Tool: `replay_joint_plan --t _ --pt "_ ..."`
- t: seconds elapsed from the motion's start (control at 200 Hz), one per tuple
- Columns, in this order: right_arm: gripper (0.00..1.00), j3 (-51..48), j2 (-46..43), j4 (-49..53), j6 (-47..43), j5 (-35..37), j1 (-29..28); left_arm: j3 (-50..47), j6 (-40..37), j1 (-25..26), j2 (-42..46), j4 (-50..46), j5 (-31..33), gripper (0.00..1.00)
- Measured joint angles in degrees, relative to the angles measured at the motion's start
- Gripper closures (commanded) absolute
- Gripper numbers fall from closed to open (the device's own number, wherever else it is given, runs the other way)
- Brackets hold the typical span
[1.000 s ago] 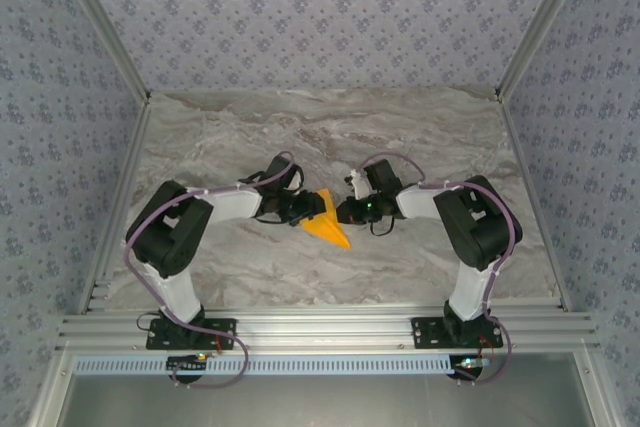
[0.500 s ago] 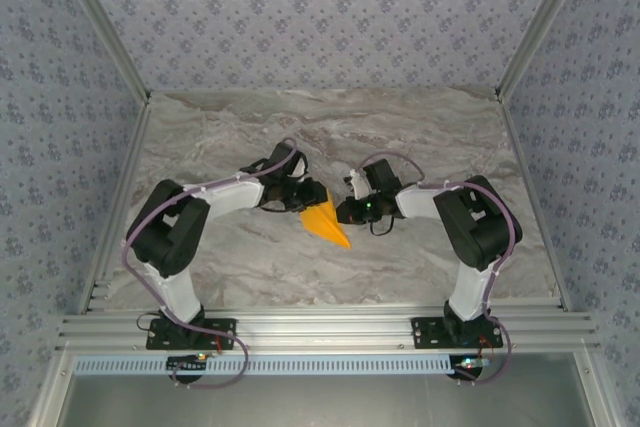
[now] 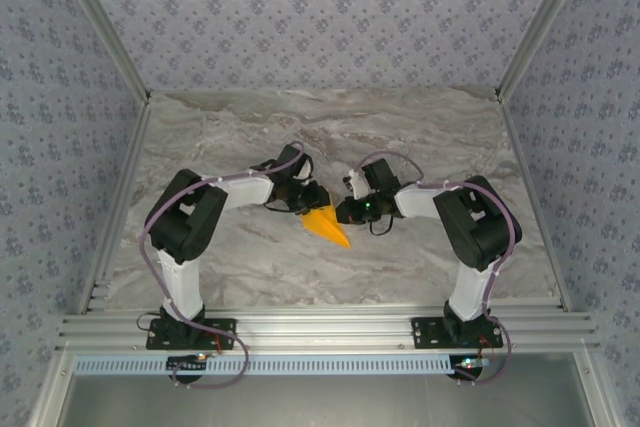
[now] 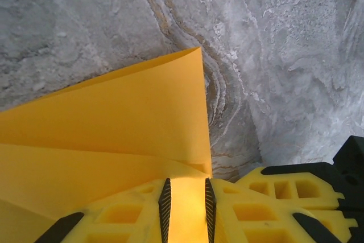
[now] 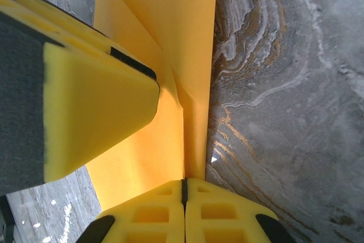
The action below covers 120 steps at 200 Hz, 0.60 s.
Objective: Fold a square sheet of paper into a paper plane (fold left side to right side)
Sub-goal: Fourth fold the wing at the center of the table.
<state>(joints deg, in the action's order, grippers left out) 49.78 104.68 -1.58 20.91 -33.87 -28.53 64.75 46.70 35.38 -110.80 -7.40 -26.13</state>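
Left gripper [image 3: 304, 197] sits at the far left corner of the square sheet of paper [image 3: 325, 224], and its jaws are drawn close with only a narrow gap between the black pads. In the left wrist view, the left gripper [image 4: 186, 190] has the orange paper [image 4: 114, 123] running into that gap, where a crease ends right at the fingertips, and it is closing on the sheet's edge. The sheet is already folded into a pointed wedge. Its tip aims toward the near edge of the marble table [image 3: 400, 137], and it lies at the table's middle between the two arms.

At the sheet's right side, the right gripper [image 3: 343, 212] meets the paper. In its own wrist view, the right gripper [image 5: 183, 189] has both yellow fingers pressed together along a thin seam, and a raised fold of the paper [image 5: 170, 27] runs down into that seam, pinched there. One of the left gripper's fingers [image 5: 96, 112] stands over the sheet just beside that fold.
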Motion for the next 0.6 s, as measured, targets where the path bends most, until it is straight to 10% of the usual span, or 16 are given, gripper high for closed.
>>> replay_joint_plan --t 0.6 --pt "0.72 0.85 -4.57 5.73 -0.74 1.95 -0.33 -4.72 -0.17 -0.11 0.90 5.75 0.20 0.77"
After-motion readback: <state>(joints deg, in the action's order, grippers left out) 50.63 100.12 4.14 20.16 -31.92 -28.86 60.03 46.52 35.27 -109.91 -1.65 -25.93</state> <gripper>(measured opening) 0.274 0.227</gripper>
